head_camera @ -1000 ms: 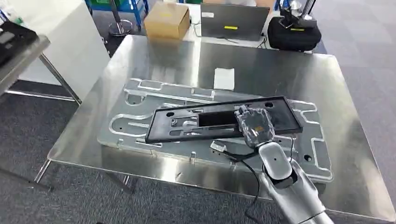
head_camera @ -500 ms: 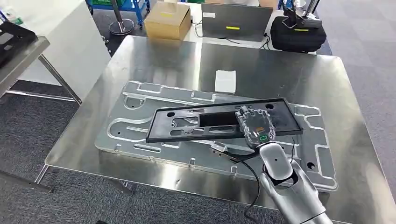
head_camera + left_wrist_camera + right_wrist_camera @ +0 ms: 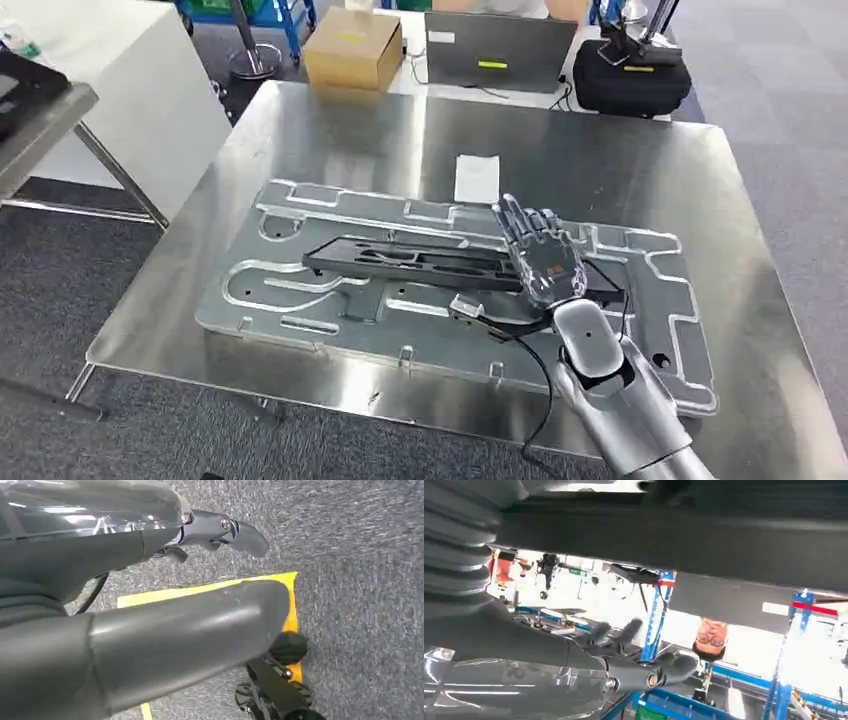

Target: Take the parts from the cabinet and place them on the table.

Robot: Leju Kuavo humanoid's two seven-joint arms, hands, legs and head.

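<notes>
Black part (image 3: 420, 262) flat on metal fixture plate (image 3: 300, 310), right hand (image 3: 540, 260) spread above its end

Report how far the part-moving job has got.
Done: the black frame already lies on the metal plate on the table. In hand: nothing; the right hand is above the frame's right end with fingers spread. Left: pulling that arm away; whether more parts wait in the cabinet cannot be told.

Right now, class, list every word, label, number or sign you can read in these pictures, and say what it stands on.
None can be read.
Yellow label on the cardboard box: too blurred.
Yellow sticker and white label on the grey panel: too small.
White paper on the steel table: no print visible.
</notes>
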